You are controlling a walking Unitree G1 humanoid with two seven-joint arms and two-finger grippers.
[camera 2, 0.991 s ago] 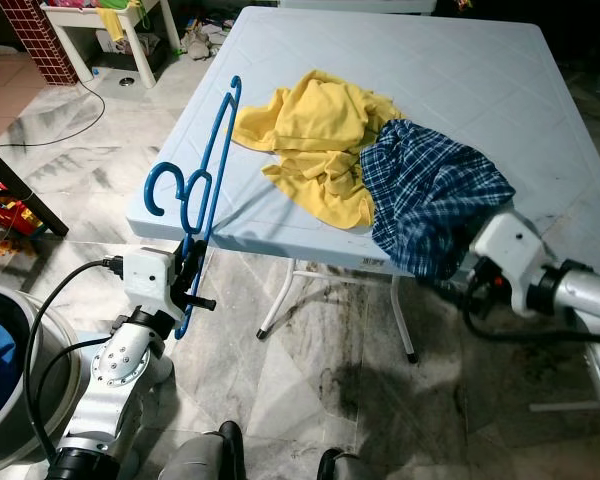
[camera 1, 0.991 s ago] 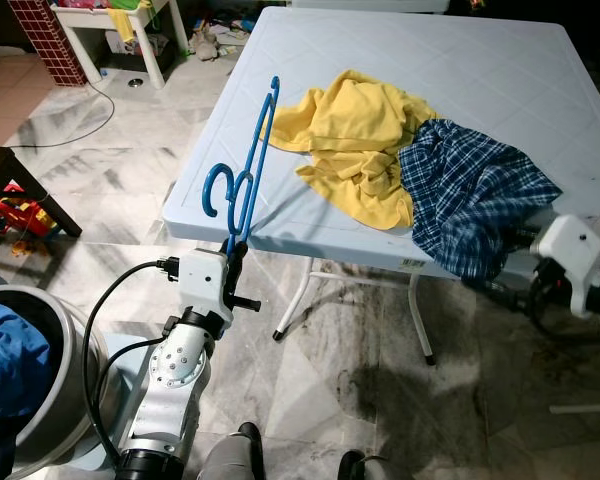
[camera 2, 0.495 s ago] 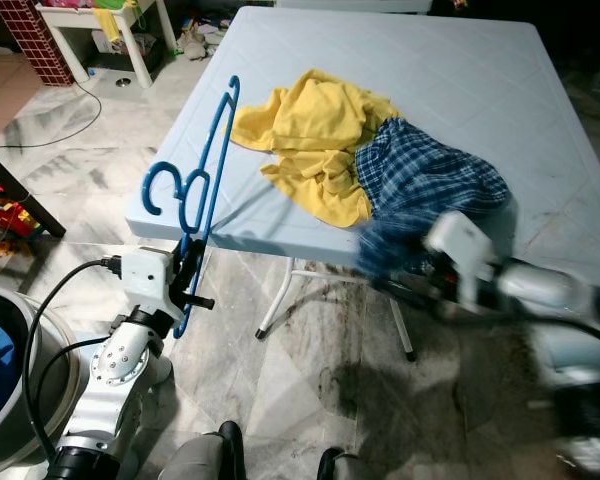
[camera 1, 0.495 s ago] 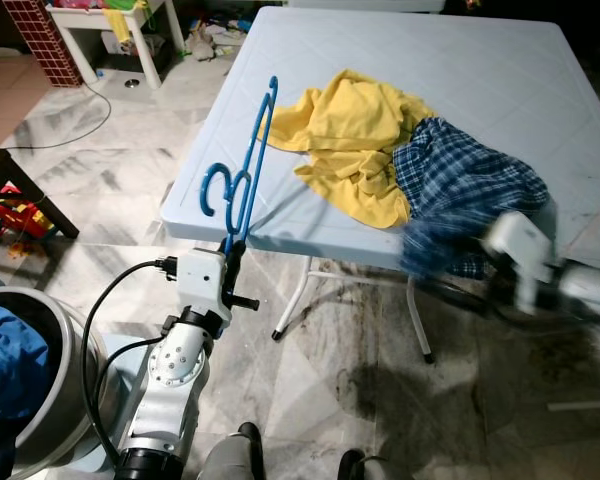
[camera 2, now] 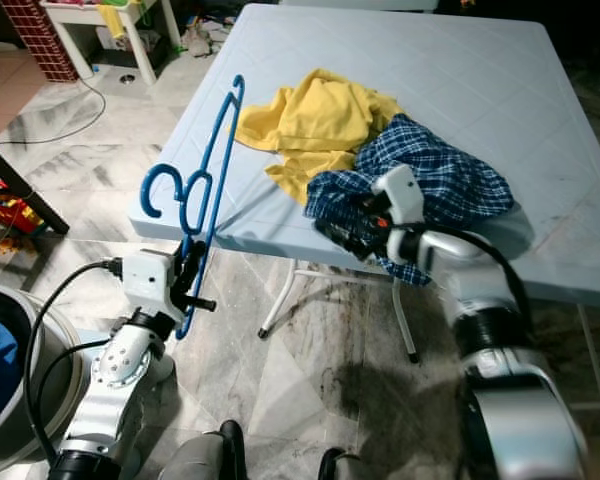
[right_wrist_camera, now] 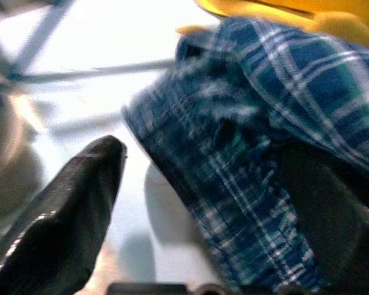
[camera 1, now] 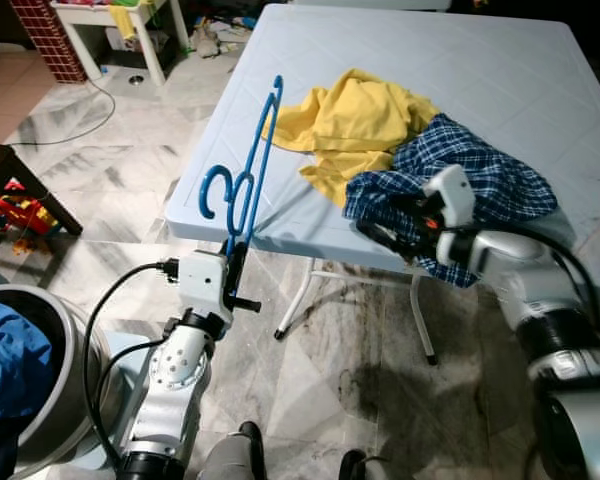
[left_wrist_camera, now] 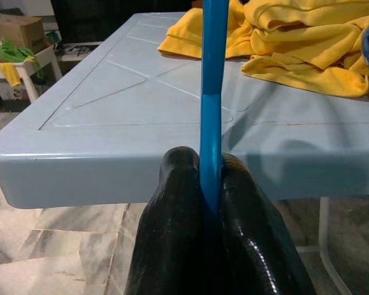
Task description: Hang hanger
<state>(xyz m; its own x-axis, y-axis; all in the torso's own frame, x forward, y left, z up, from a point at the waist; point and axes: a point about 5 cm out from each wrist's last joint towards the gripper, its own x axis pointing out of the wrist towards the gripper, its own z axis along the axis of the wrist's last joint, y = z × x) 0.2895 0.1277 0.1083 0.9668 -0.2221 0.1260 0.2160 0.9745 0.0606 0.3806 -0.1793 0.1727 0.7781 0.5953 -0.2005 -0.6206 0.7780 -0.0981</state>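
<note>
Marble-tiled floor (camera 1: 360, 340), toys and clutter at the room's edges. Pale blue plastic folding desk (camera 2: 480, 90) carries a crumpled yellow shirt (camera 1: 365, 120) and a blue plaid shirt (camera 1: 480, 180) overlapping it. Left gripper (left_wrist_camera: 210, 184), jaws clamped on the bright blue plastic hanger (camera 1: 245, 170), holds it upright just beside the desk's near corner. Right gripper (right_wrist_camera: 203, 190), jaws wide, shifts the plaid shirt's front edge, nothing gripped. Judgement: early stage; no garment on hanger, hanging not yet done.
</note>
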